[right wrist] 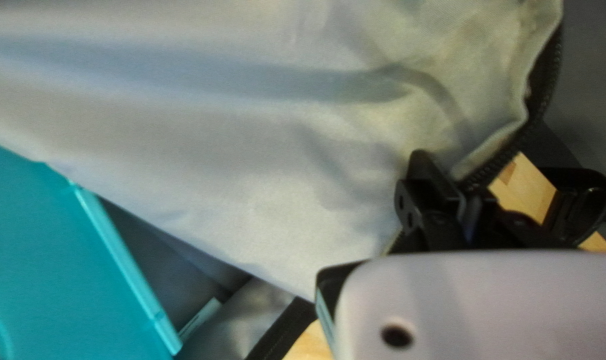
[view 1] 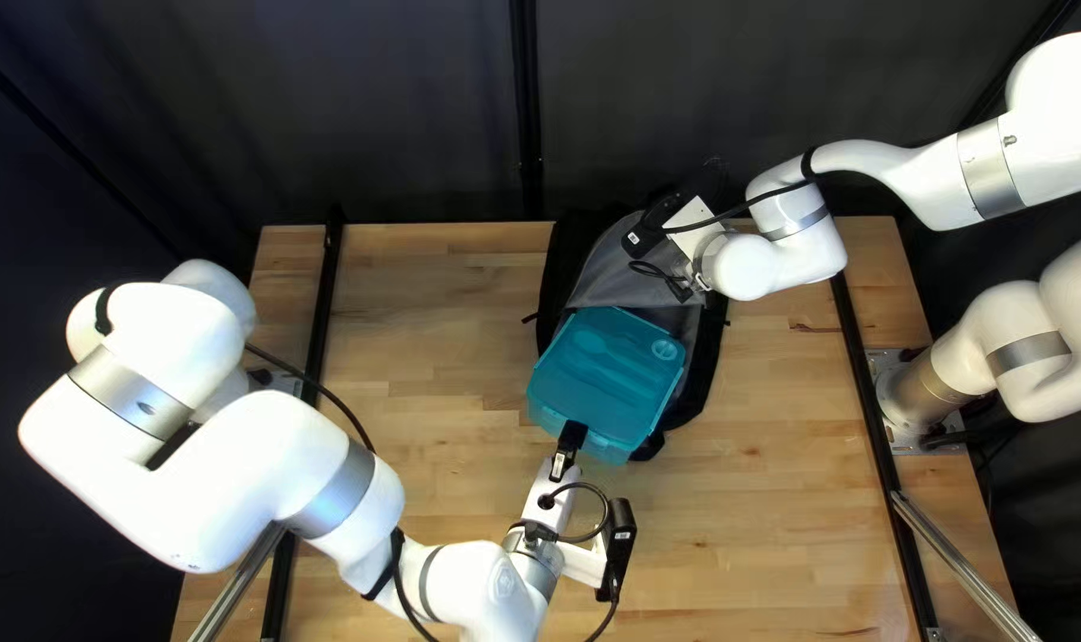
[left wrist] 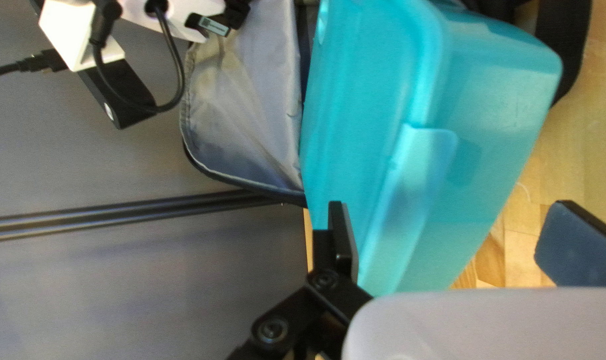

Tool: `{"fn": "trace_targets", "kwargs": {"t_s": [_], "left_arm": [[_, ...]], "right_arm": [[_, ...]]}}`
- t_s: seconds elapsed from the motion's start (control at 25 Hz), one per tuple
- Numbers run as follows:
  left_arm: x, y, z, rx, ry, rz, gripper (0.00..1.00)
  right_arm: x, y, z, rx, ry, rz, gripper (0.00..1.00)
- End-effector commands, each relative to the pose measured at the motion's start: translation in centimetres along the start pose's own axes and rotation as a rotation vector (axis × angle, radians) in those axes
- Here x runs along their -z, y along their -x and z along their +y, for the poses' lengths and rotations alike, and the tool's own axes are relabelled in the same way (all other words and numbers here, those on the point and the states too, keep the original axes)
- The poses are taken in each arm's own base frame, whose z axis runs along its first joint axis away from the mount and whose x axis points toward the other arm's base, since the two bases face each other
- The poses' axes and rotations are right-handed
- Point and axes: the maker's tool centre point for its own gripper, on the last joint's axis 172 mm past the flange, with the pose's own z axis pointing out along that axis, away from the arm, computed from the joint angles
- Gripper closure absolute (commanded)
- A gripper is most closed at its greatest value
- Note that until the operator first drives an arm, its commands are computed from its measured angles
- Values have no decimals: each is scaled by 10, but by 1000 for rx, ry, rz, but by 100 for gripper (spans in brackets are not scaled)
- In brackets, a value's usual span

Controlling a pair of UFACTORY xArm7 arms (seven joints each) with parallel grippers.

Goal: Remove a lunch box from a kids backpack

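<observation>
While your right gripper (right wrist: pixel 446 181) pinches the zippered flap (right wrist: pixel 269 133) and the teal lunch box (view 1: pixel 612 371) sits in the backpack (view 1: pixel 702 381), closing your spread left gripper (left wrist: pixel 453 220) off-centre could twist the box and snag fabric.

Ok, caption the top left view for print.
Open left gripper at the lunch box, right gripper holding the flap of the backpack.
</observation>
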Motion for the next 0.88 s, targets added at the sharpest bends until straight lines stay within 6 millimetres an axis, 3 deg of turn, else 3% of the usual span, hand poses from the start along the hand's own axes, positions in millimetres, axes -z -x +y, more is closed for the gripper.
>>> {"fn": "trace_targets", "kwargs": {"t_s": [0.04, 0.08, 0.12, 0.16, 0.48, 0.88], "left_arm": [[-10, -1, -7, -1, 27, 12, 0], [-11, -1, -7, 0, 31, 12, 0], [-16, 1, -6, 4, 41, 15, 45], [-17, 2, -5, 6, 48, 17, 100], [-4, -3, -7, -4, 83, 36, 100], [21, 14, -31, -35, 68, 7, 100]], "right_arm": [[0, 0, 0, 0, 0, 0, 100], [0, 0, 0, 0, 0, 0, 100], [0, 0, 0, 0, 0, 0, 100], [0, 0, 0, 0, 0, 0, 100], [0, 0, 0, 0, 0, 0, 100], [0, 0, 0, 0, 0, 0, 100]]}}
